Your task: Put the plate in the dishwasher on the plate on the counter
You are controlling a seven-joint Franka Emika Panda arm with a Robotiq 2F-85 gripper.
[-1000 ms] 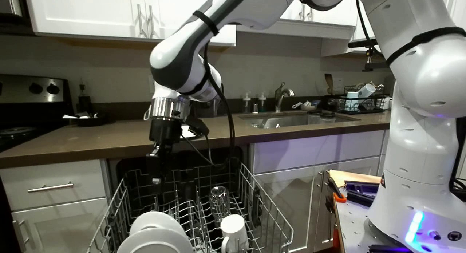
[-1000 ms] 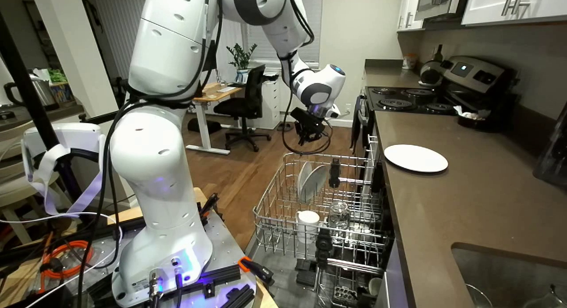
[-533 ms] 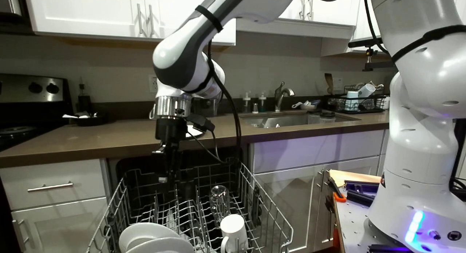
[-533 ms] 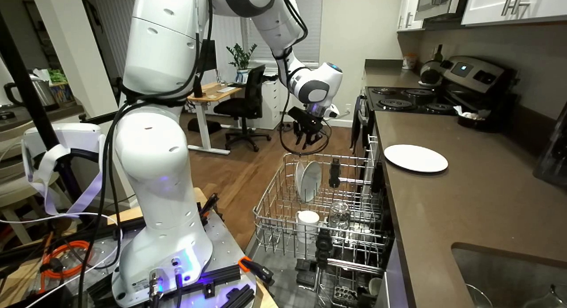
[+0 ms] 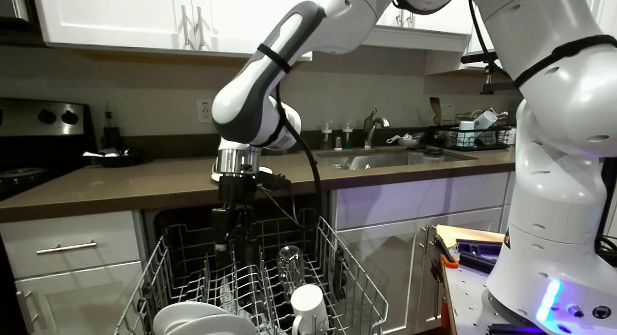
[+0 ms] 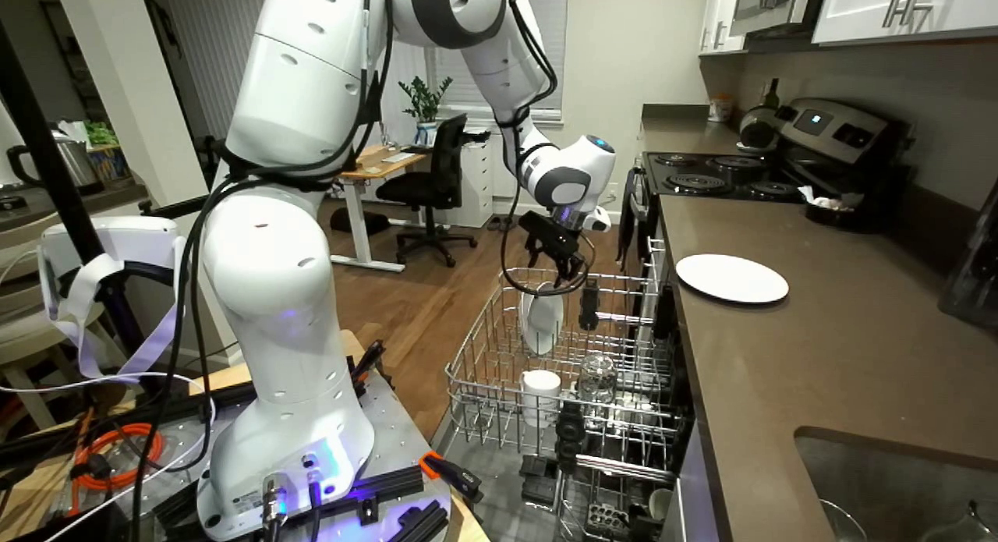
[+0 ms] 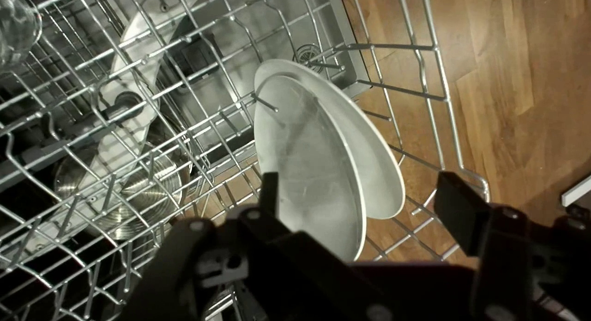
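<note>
Counter (image 6: 826,355), right in an exterior view, bears the receiving plate (image 6: 733,278); above two dishwasher plates (image 7: 309,164) hangs the gripper (image 7: 364,201), fingers (image 7: 461,215) apart: likely the reach, with lowering and pinching one next.

Both exterior views share the dishwasher rack (image 5: 255,272), farther off; close wrist view looks apparently downward.

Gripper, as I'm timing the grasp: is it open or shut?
The gripper is open: in the wrist view its fingers stand wide apart, with parts of two plates showing between them.
</note>
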